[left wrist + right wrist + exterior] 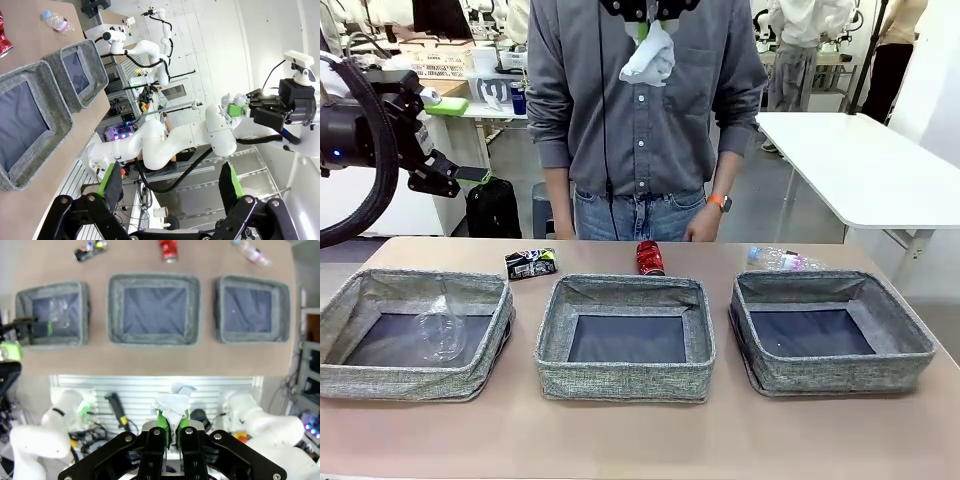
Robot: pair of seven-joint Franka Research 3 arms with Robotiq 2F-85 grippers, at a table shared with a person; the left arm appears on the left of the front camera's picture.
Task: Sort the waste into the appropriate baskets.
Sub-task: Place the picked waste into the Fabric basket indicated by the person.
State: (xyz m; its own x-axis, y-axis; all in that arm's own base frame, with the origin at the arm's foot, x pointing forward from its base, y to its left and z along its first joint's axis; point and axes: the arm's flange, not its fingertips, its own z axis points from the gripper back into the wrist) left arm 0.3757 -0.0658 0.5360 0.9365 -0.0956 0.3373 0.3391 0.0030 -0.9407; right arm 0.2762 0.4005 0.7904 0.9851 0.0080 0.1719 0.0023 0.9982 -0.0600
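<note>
The crumpled paper ball (648,55) is pinched in my right claw (172,426), whose jaws are narrowed tight on it. It hangs high above the table (620,440), roughly in line with the middle basket (625,382). Three grey fabric baskets sit in a row across the table. The left basket (410,385) has a clear plastic cup (438,335) lying in it, and I can see only dark bottoms in the middle one and the right basket (840,375). Beyond them, along the far edge, lie a black can (530,263) on the left, a red can (649,257) behind the middle basket and a clear bottle (780,260) on the right. My left claw (460,140) hangs raised at the far left with its jaws wide and nothing between them. A person (640,130) stands at the far side.
</note>
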